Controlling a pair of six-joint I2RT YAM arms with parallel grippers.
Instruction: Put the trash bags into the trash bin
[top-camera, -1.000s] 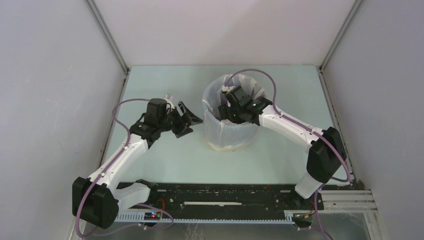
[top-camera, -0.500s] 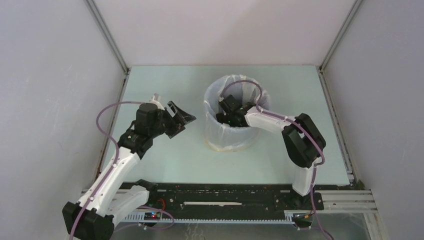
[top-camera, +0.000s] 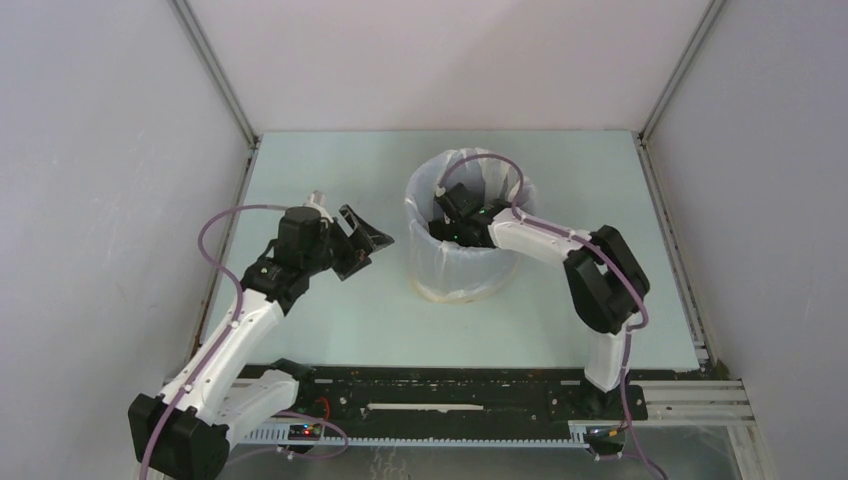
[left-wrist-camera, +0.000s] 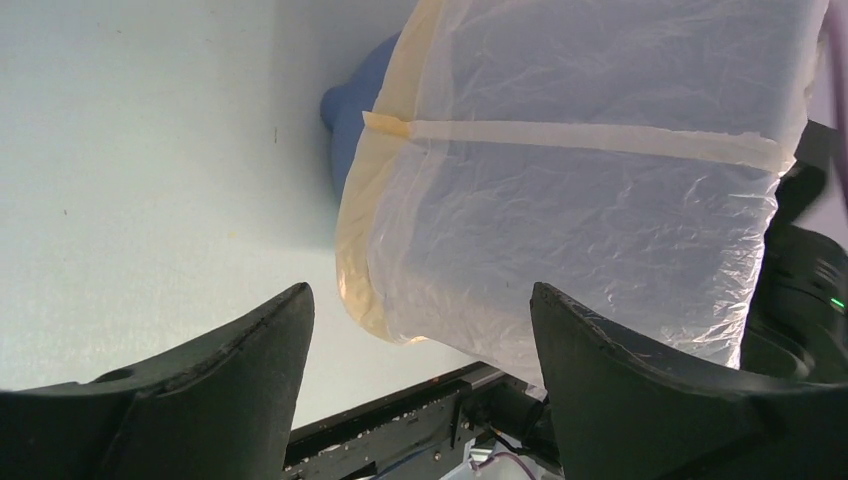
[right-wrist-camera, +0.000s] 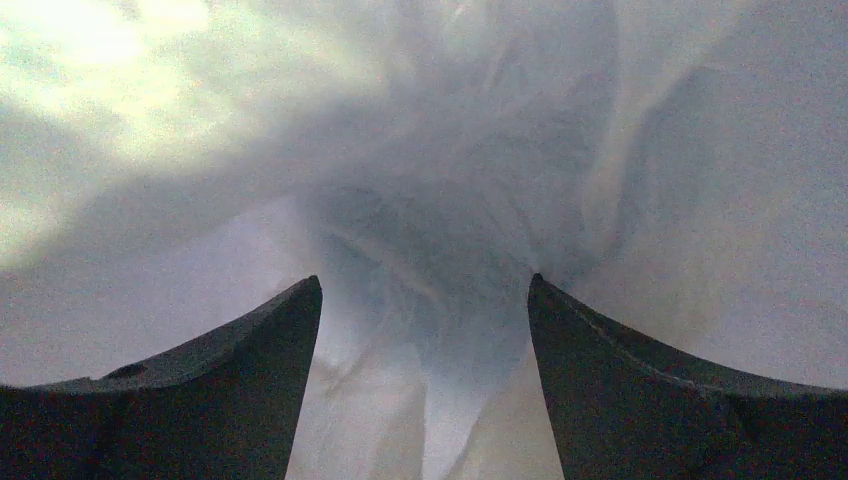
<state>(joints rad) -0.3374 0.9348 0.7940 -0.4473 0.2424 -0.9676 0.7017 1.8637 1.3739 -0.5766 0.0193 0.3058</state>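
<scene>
The translucent white trash bag (top-camera: 455, 262) lines the round bin and hangs over its outside down to the table, its pale yellow band (top-camera: 448, 294) at the bottom. Only a patch of the blue trash bin (left-wrist-camera: 352, 100) shows, in the left wrist view. My right gripper (top-camera: 450, 214) is down inside the bag-lined bin, jaws open, with crumpled bag film (right-wrist-camera: 430, 250) in front of them. My left gripper (top-camera: 366, 240) is open and empty, hovering left of the bin, facing the bag (left-wrist-camera: 590, 210).
The pale green table (top-camera: 330, 310) is enclosed by white walls with metal corner posts (top-camera: 215, 75). A black rail (top-camera: 440, 395) runs along the near edge by the arm bases. The right arm's purple cable (top-camera: 490, 162) loops over the bin's rim.
The right gripper went down from the bin's rim deep into the bag-lined bin, its elbow folding inward. The left gripper drew back a little to the left, away from the bin.
</scene>
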